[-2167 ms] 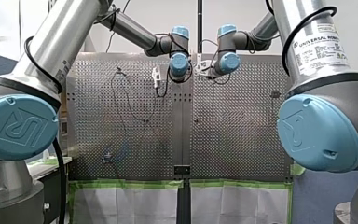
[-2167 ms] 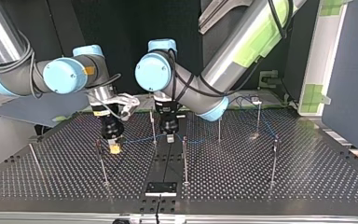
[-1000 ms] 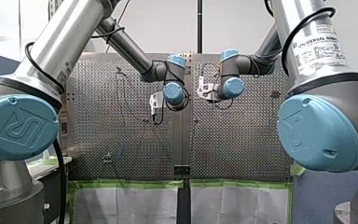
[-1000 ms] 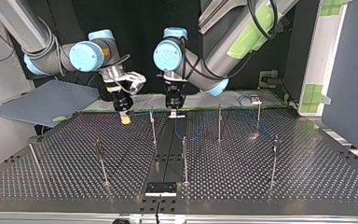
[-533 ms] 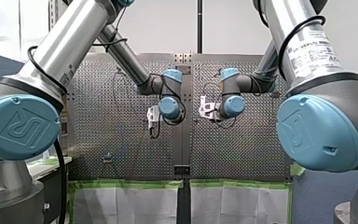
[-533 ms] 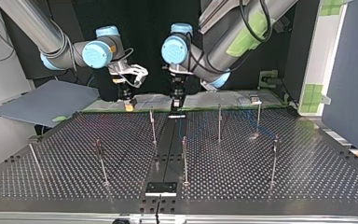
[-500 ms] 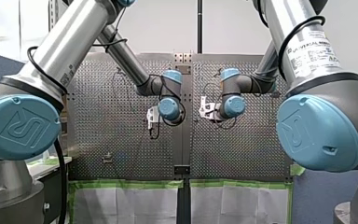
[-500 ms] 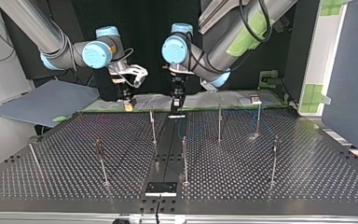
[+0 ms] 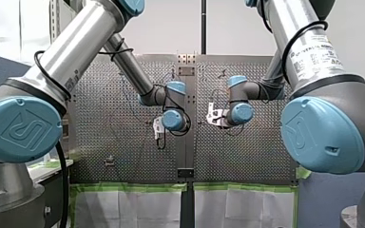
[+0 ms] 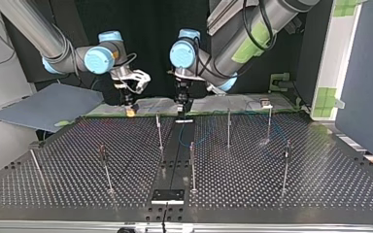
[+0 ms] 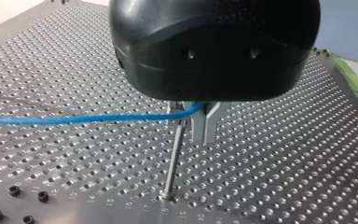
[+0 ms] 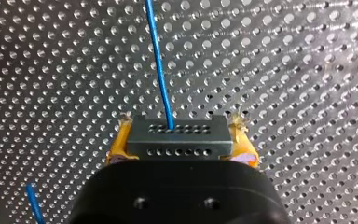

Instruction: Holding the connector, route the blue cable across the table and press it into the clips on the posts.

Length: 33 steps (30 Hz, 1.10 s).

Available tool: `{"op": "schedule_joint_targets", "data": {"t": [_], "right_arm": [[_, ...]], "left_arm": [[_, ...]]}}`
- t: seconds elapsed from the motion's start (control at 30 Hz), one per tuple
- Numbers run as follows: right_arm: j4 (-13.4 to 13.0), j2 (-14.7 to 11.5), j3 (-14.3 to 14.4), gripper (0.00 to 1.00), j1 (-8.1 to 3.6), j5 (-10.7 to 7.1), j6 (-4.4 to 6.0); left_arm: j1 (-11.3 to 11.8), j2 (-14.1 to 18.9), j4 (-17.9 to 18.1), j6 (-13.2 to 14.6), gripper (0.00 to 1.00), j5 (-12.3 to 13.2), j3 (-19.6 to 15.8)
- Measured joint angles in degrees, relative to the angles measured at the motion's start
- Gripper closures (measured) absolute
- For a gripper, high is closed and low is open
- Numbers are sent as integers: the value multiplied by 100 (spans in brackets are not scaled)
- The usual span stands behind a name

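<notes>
1. Your right gripper (image 12: 179,136) is clamped on the connector (image 12: 176,145); its yellow pads (image 12: 119,140) press on the two ends of the dark block.
2. The blue cable (image 12: 160,65) leaves the connector's face ahead of that gripper and runs off over the perforated table (image 12: 307,70); a second short piece of blue shows beside the gripper's body.
3. Your left gripper (image 11: 205,127) is narrow; its metal fingers (image 11: 214,121) stand close together on the cable, which passes in between them; from there the cable stretches off sideways, clear above the table.
4. A thin post (image 11: 174,158) stands just beside and under those fingers; you cannot tell whether the cable touches it.
5. In the top view both grippers hang near the table's far edge, side by side but apart, your right one at the view's left; the other posts (image 10: 192,165) stand nearer the camera.
</notes>
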Motion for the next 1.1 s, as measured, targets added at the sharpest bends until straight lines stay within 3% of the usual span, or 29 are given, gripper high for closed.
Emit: {"op": "schedule_joint_targets", "data": {"t": [0.57,1.1], "right_arm": [[-3,15,-142,100,-476,-417,103],[6,23,-156,100,-708,-548,107]], "left_arm": [[246,-27,-32,-30,100,417,101],[430,-37,-104,-385,100,1160,273]]}}
